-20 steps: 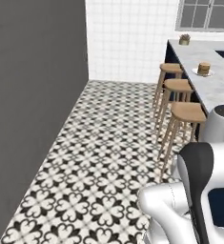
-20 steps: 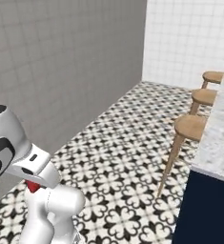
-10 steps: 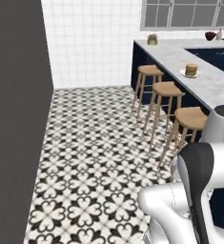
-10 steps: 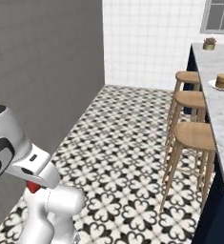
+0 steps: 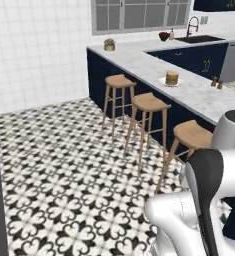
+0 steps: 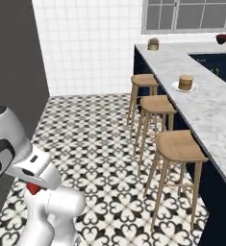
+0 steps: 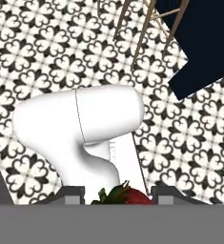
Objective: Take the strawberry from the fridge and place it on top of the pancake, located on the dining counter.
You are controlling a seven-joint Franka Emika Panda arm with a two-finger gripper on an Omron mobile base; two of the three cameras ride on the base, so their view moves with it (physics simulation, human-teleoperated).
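The dining counter [image 5: 154, 70] ran long across the room, three wooden stools [image 6: 179, 145] lined up at its navy base on the patterned floor [image 5: 64, 170]. On the marble sat the pancake [image 6: 185, 82] on its white plate. And down at the gripper [image 7: 117, 196], the fingers were closed on the strawberry [image 7: 125, 195], red and leafy between the tips.

Glossy white arm [image 5: 189, 220] (dark joints); rounded

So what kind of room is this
A home kitchen, most likely: a marble dining counter with wooden stools, a pancake stack on a plate, and a sink faucet beneath the window.
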